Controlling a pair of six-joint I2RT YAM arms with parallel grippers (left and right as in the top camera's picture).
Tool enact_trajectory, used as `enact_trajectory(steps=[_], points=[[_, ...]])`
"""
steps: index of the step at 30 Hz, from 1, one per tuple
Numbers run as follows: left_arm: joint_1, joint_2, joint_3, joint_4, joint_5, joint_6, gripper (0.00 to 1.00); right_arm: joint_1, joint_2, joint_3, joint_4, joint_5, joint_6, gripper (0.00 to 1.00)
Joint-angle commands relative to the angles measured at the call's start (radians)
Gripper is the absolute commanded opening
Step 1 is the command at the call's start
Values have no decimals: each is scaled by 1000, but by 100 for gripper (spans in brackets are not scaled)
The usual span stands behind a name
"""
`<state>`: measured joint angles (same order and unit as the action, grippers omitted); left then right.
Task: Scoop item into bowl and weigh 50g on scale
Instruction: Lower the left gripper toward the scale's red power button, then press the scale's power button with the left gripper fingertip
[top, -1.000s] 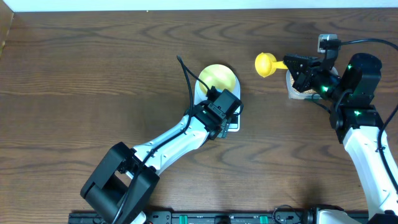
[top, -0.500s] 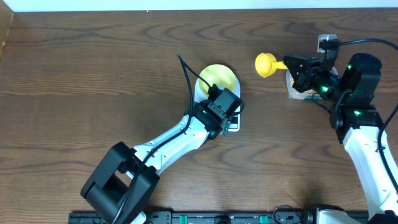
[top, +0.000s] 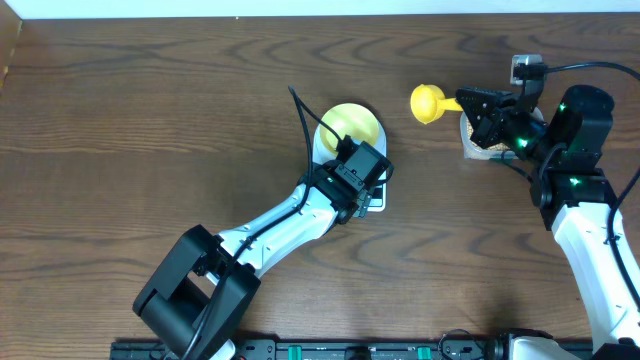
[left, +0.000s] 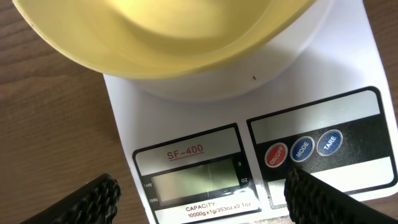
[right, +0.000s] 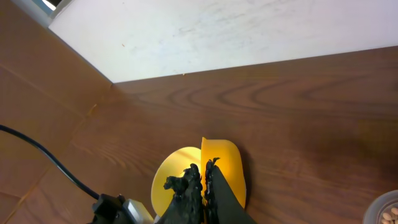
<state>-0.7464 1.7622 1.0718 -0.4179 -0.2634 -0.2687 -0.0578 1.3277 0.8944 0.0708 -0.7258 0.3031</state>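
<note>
Left claw (left: 202, 193) wide over scale (left: 242, 124) display, bowl (left: 161, 31) just ahead; right claw (right: 203, 177) clamping yellow scoop (top: 430, 102).

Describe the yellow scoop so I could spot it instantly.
Look to the table's far right, where the right gripper is shut on a handle. The yellow scoop juts left from it, beside the clear tub. Unlike the pale bowl on the scale, it is brighter and handled.

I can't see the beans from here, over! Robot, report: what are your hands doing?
Left gripper open over the scale, bowl on it looks empty. Right gripper shut on yellow scoop. Nothing blocking.
</note>
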Motion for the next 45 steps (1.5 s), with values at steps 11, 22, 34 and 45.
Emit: enact_trajectory(steps=[11,22,34,45], points=[[0,31,-2,10,-18,36,86,-7,-15,28,-2,-3,-13,1],[0,31,-2,21,-18,40,86,-7,-15,28,-4,-3,-13,1],[0,44,-2,32,-19,39,87,-7,-15,28,-4,-3,-13,1],[0,61,-2,35,-19,40,86,-7,-15,28,-8,-3,-21,1]])
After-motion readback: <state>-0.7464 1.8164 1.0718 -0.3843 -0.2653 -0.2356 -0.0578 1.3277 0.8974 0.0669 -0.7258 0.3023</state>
